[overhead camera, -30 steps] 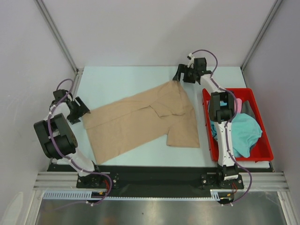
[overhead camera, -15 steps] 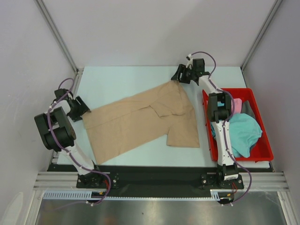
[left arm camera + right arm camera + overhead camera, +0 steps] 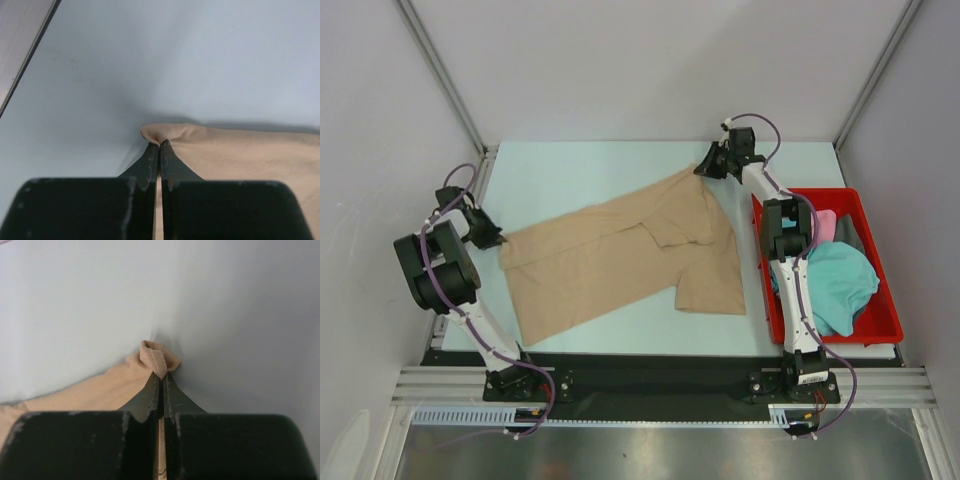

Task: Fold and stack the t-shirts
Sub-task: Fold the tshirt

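Note:
A tan t-shirt (image 3: 620, 260) lies spread across the pale table, partly folded near its right side. My left gripper (image 3: 496, 240) is shut on the shirt's left corner (image 3: 165, 132), the cloth bunched at the fingertips. My right gripper (image 3: 704, 170) is shut on the shirt's far hemmed corner (image 3: 159, 357), pinched between the jaws. A teal t-shirt (image 3: 840, 285) and a pink t-shirt (image 3: 830, 222) lie crumpled in the red bin.
The red plastic bin (image 3: 885, 300) stands at the table's right side beside the right arm. Grey walls close in the table on left, right and back. A metal rail (image 3: 25, 65) runs along the table's left edge.
Both grippers went from open to shut on the tan shirt's corners. The left one slid a little left, the right one hardly moved.

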Tool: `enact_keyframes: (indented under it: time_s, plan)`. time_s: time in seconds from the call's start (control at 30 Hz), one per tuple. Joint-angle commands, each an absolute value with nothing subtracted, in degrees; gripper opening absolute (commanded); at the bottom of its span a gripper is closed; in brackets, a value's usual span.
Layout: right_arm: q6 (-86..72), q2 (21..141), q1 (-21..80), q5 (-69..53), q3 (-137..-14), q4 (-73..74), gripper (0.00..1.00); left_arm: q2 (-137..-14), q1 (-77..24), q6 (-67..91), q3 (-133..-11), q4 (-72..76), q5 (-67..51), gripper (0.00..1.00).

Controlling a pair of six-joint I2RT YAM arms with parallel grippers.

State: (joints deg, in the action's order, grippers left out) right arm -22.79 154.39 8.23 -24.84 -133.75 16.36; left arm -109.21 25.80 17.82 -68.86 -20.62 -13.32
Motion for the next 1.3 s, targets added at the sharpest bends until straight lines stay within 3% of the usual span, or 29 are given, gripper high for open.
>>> enact_keyframes:
  time_s: [0.0,0.47,0.5,0.53,0.63,0.7,0.73,0.83,0.93,1.1,1.17,1.27]
  plan:
    - [-25.6,155.0,7.3,-16.4,-136.7,11.7,0.0,-111.6,26.5,18.4,-72.0,-19.4,-12.0,0.0]
    - [-34.2,158.8,8.1,-7.9,-140.3,2.9,0.0,-120.8,27.3,20.7,-88.6,-19.7,-9.3,0.01]
    - [-34.2,159.4,8.1,-7.6,-142.3,5.0,0.04,-121.0,27.3,20.8,-89.4,-21.2,-8.8,0.1]
    - [-34.2,160.0,8.1,-7.3,-145.2,6.2,0.15,-120.8,27.3,21.2,-89.6,-21.4,-8.3,0.35]
    - [-32.5,158.4,7.6,-7.1,-145.6,9.9,0.29,-118.1,27.0,21.5,-88.4,-22.8,-6.7,0.66]
    - [-31.2,154.6,7.5,-6.2,-143.7,13.5,0.38,-115.9,26.7,21.5,-85.3,-23.6,-5.9,0.72]
    - [-30.4,153.2,7.2,-6.2,-142.6,14.8,0.48,-114.7,26.6,21.7,-83.9,-24.0,-5.6,0.77]
    - [-26.5,146.4,7.6,-4.2,-139.8,21.6,0.62,-108.5,26.1,22.3,-76.7,-24.3,-6.0,0.77]
    - [-25.8,139.5,8.1,-4.4,-135.1,27.6,0.64,-99.7,25.1,23.5,-67.2,-23.6,-6.1,0.75]
    - [-24.9,128.4,10.3,-4.7,-122.5,34.3,0.59,-83.3,22.7,25.3,-54.7,-26.8,-5.1,0.72]
    - [-24.2,123.9,11.1,-7.4,-115.5,34.8,0.5,-78.4,20.2,25.9,-52.2,-27.8,-6.7,0.72]
    - [-24.4,119.6,11.8,-10.4,-107.4,36.4,0.23,-71.5,14.7,27.3,-48.7,-29.7,-9.5,0.71]
